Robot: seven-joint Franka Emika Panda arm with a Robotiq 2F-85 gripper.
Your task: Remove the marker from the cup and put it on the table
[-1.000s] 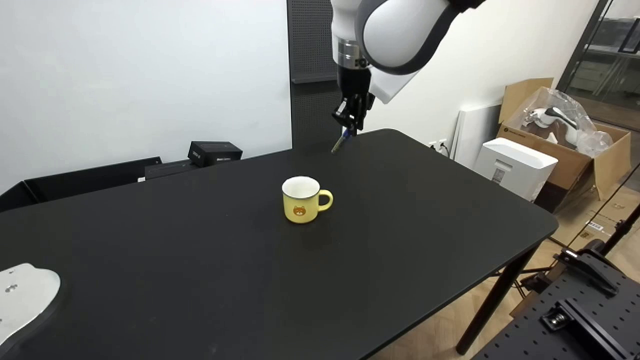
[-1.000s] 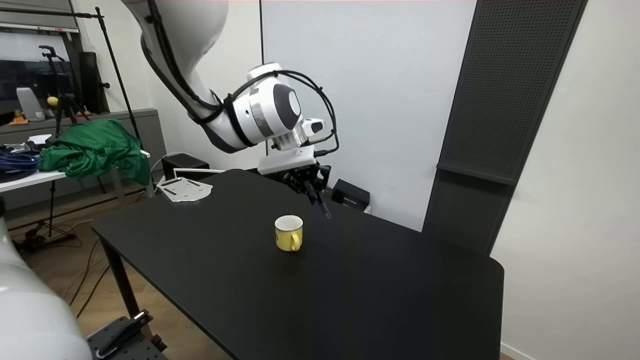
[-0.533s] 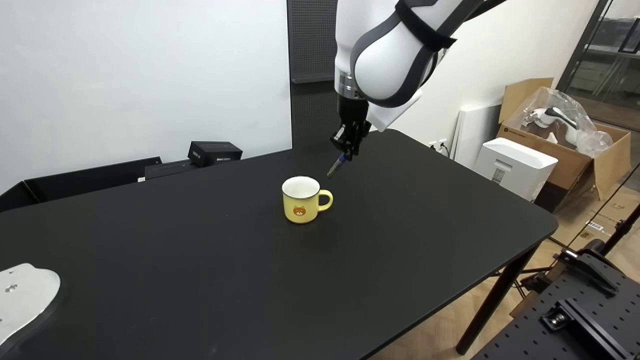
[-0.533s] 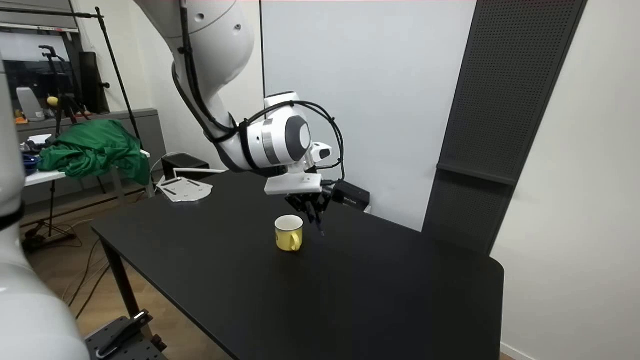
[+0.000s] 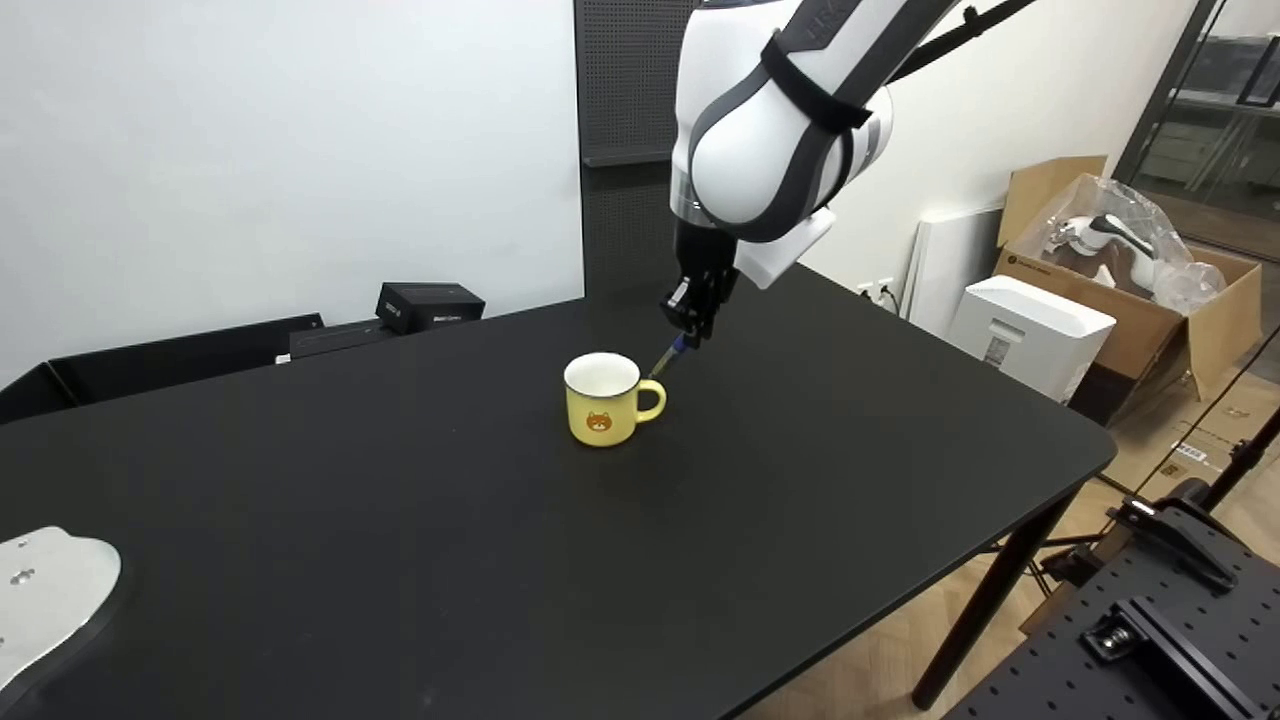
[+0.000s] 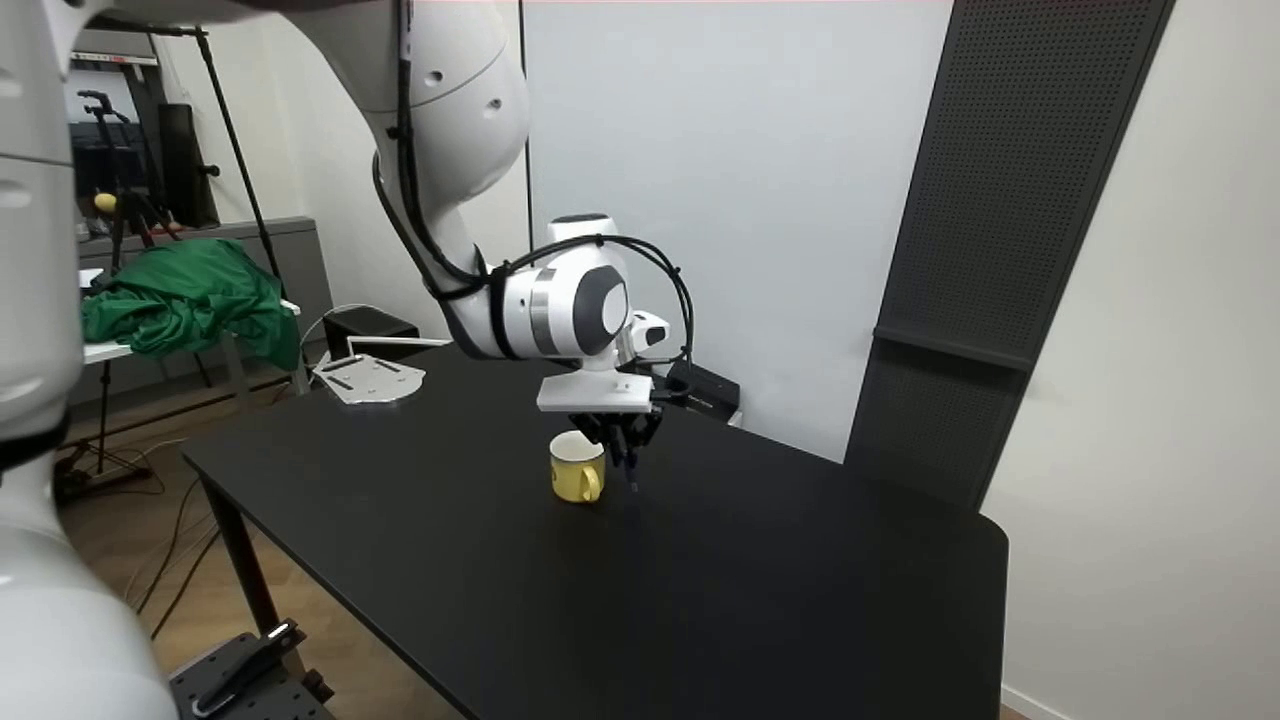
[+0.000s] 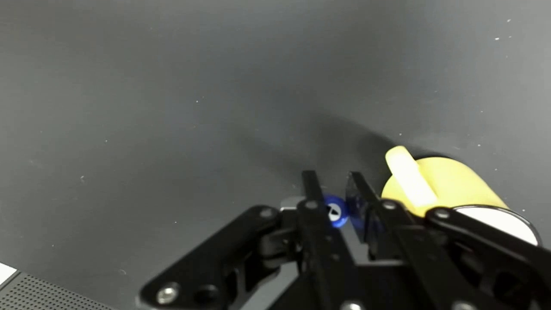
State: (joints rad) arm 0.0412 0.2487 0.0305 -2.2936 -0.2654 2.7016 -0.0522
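Observation:
The yellow mug (image 5: 600, 418) stands upright on the black table (image 5: 400, 530); it also shows in an exterior view (image 6: 572, 480) and at the right of the wrist view (image 7: 452, 181). My gripper (image 5: 692, 338) is low beside the mug's handle side and shut on the blue marker (image 5: 668, 356). The marker is outside the mug, tilted in an exterior view, with its free end pointing down close to the table. Whether it touches the table I cannot tell. In the wrist view, the marker's blue round end (image 7: 337, 211) sits between the fingers (image 7: 332, 174).
A pale metal plate (image 5: 50, 590) lies at the table's edge; it also shows in an exterior view (image 6: 370, 380). Black boxes (image 5: 430, 305) stand behind the far edge by the wall. A cardboard box (image 5: 1110, 290) is on the floor beyond the table.
My gripper has moved down toward the table with the marker in it, and closer to the mug's handle side. The mug has not moved.

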